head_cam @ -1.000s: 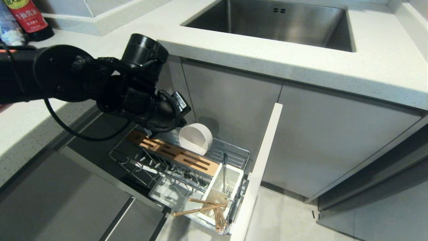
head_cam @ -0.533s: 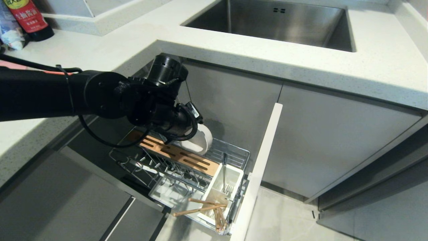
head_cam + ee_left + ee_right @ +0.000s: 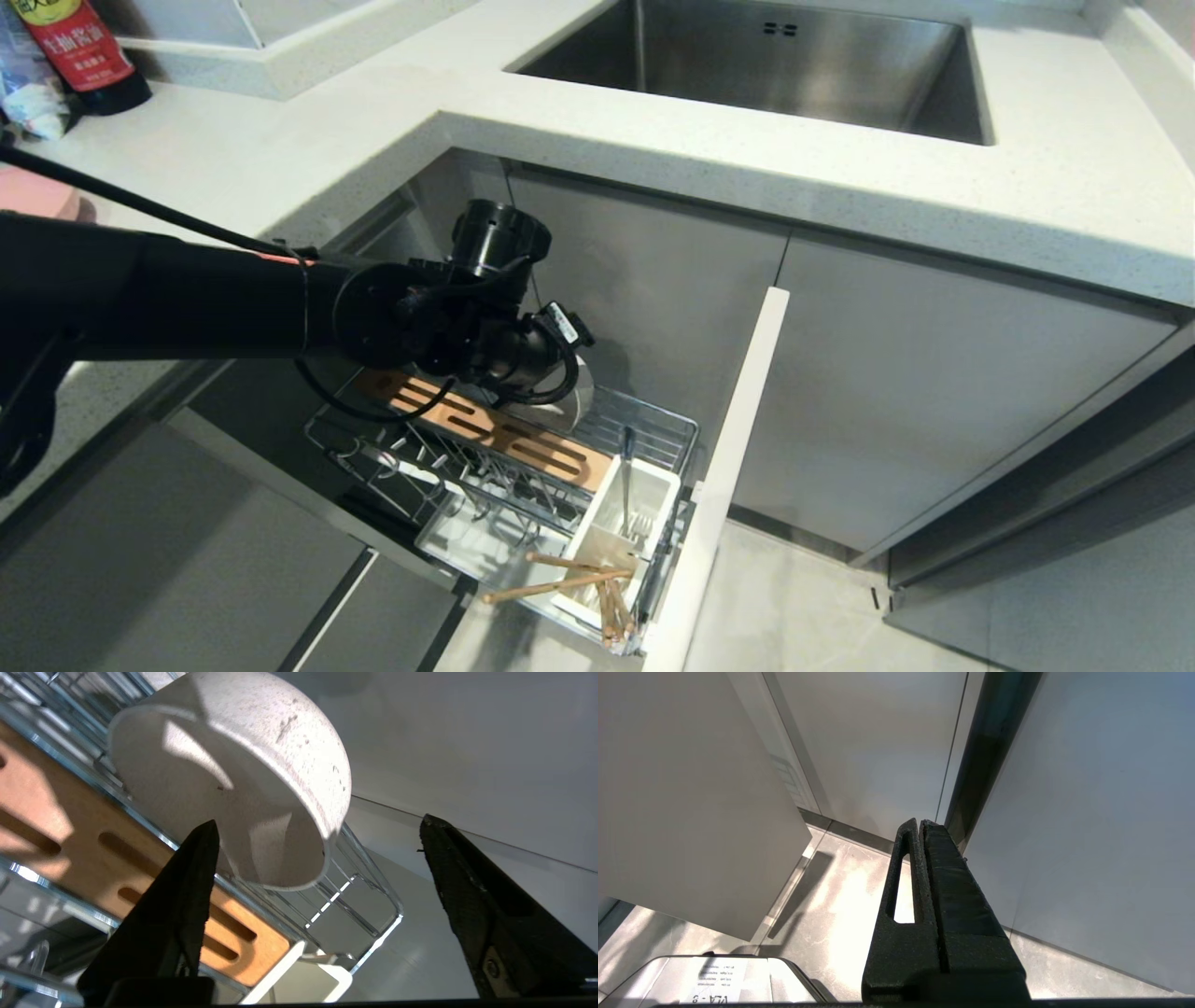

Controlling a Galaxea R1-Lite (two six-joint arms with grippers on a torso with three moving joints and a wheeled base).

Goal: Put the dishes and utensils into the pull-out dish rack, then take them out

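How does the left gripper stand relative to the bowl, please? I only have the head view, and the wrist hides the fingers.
Observer: In the left wrist view the left gripper is wide open and holds nothing. The speckled bowl is just ahead of it, with its rim nearer one fingertip.
Operator: How is the bowl sitting?
Observer: It is tipped on its side with its opening towards the gripper, resting on the wires of the dish rack beside the slotted wooden strip.
Operator: And the right arm?
Observer: The right gripper is shut and points down at the floor by the cabinet fronts.
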